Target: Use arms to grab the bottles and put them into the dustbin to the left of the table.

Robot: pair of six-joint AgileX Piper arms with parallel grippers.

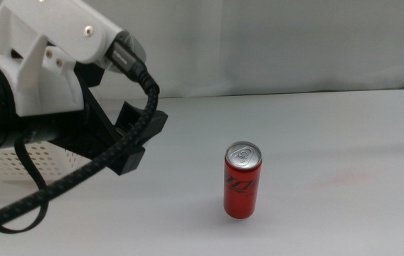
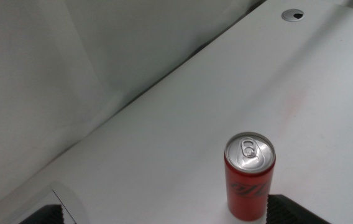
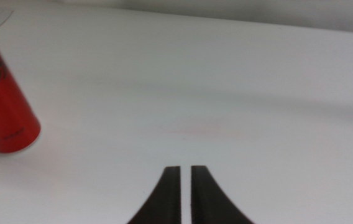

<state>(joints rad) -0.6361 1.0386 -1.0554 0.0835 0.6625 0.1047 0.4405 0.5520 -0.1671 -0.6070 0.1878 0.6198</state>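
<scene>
Middle view first: a slim red soda can (image 1: 242, 180) stands upright on the white counter (image 1: 330, 135), silver top and pull tab showing. From the left side the bulky white arm (image 1: 42, 64) reaches in above the counter, its thick braided cable (image 1: 88, 174) looping down, and its left gripper (image 1: 141, 139) hangs to the left of the can, not touching it. That gripper's jaws stand wide apart. Behind the arm, at the left edge, sits the white perforated dustbin (image 1: 38, 158). Over at the right edge only a dark bit of the right gripper (image 3: 185, 196) shows low down; its wrist view has the two jaws nearly together, a thin slit between, holding nothing, with the can off to one side.
</scene>
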